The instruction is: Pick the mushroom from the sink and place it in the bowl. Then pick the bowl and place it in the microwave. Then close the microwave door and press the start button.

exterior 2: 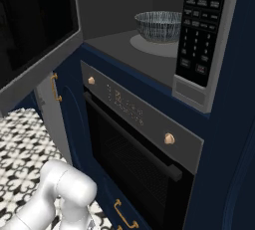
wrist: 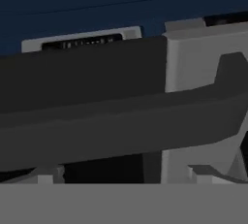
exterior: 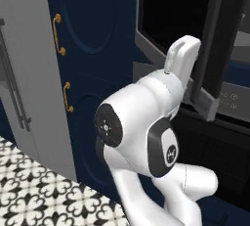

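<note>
The bowl (exterior 2: 158,26) already sits on the round turntable plate (exterior 2: 149,45) inside the microwave (exterior 2: 149,50), so the step in hand looks like closing the microwave door (exterior 2: 35,30), which stands swung wide open to the left of the cavity. The main risk from here is a poor push on that door: in the left base view the arm (exterior: 146,137) reaches up toward the door's grey frame and its dark bar handle (exterior: 215,49), and if the hand meets the handle or the lower corner of the frame off-centre it could slide off, or snag on the bar, and leave the door ajar, after which the start button on the keypad strip (exterior 2: 199,30) would do nothing useful. A hard swing might also jolt the bowl off the plate. The hand view looks straight along a dark bar with grey frame behind it, very close, which suggests the hand is just beside the door's handle rather than near the bowl. The jaws stand spread wide with nothing between them. The bowl lies well apart from them, deep in the cavity on the far side of the open door; whether the mushroom is inside it cannot be made out.
</note>
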{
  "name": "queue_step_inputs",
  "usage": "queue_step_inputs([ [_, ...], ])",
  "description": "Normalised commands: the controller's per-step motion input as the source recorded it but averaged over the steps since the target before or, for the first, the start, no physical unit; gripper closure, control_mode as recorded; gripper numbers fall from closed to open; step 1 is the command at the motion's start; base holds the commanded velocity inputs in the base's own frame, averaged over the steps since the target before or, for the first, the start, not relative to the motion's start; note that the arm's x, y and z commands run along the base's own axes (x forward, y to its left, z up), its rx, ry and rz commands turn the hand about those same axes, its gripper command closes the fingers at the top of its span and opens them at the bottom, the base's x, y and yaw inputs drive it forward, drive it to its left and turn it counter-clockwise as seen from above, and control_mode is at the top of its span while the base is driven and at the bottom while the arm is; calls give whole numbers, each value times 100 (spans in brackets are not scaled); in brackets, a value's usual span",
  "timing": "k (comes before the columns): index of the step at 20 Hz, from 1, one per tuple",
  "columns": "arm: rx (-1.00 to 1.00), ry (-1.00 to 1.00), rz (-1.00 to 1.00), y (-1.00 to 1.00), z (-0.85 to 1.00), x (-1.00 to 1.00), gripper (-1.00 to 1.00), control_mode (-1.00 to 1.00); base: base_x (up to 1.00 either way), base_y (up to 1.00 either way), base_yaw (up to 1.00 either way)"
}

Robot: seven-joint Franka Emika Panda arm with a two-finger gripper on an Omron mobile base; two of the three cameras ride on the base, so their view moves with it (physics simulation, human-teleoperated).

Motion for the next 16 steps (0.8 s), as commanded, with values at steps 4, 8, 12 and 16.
queue_step_inputs([
  [4,39,-14,0,-84,0,35,-100,-100,0,0,0],
  [8,28,-9,1,-72,0,60,-100,-100,0,0,0],
  [12,20,-6,1,-51,0,76,-100,-100,0,0,0],
  [16,14,-5,3,-42,0,86,-100,-100,0,0,0],
])
